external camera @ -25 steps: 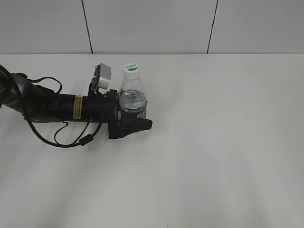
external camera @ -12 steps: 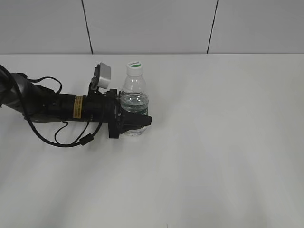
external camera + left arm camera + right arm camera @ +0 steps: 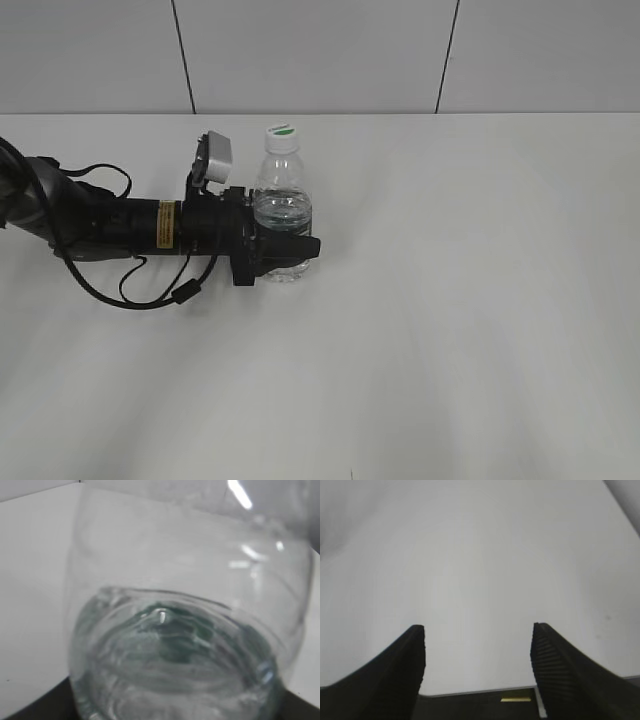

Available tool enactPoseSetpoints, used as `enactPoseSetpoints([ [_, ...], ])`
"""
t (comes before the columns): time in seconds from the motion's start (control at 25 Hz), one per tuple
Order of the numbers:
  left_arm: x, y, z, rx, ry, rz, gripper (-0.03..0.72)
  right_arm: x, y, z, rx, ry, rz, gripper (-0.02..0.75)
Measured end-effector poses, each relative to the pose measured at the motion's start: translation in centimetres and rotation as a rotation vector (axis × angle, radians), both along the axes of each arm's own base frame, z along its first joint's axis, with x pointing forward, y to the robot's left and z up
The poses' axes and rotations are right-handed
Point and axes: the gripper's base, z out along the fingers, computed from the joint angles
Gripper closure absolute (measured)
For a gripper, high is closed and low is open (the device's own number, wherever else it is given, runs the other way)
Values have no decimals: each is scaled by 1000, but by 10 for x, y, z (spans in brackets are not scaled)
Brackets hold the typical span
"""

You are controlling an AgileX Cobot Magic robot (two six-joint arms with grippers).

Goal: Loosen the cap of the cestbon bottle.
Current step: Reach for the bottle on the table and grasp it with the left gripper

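Left gripper [image 3: 285, 250]: we find it clamped round the lower body of the cestbon bottle [image 3: 282, 205], upright on the table [image 3: 480, 300]. Cap [image 3: 281, 134]: directly above that grip, on the vertical axis, untouched. Right gripper [image 3: 477, 652]: jaws apart, empty, over bare table.
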Motion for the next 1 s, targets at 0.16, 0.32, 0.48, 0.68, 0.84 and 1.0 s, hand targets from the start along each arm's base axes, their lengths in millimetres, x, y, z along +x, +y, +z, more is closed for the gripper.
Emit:
enactPoseSetpoints([
  [0.16,2,0,0,-4,-1,25,278,24,7,-1,90,135,44,234],
  [0.32,2,0,0,3,-15,16,278,47,12,3,122,179,97,234],
  [0.48,0,0,-1,11,-38,-10,278,71,16,19,139,192,153,234],
  [0.68,-1,0,-1,15,-61,-24,278,109,19,48,200,250,175,234],
  [0.84,-1,0,-1,16,-67,-28,278,148,22,65,275,372,172,234],
  [1.0,-4,-6,-1,16,-77,-44,278,179,22,76,324,473,145,234],
])
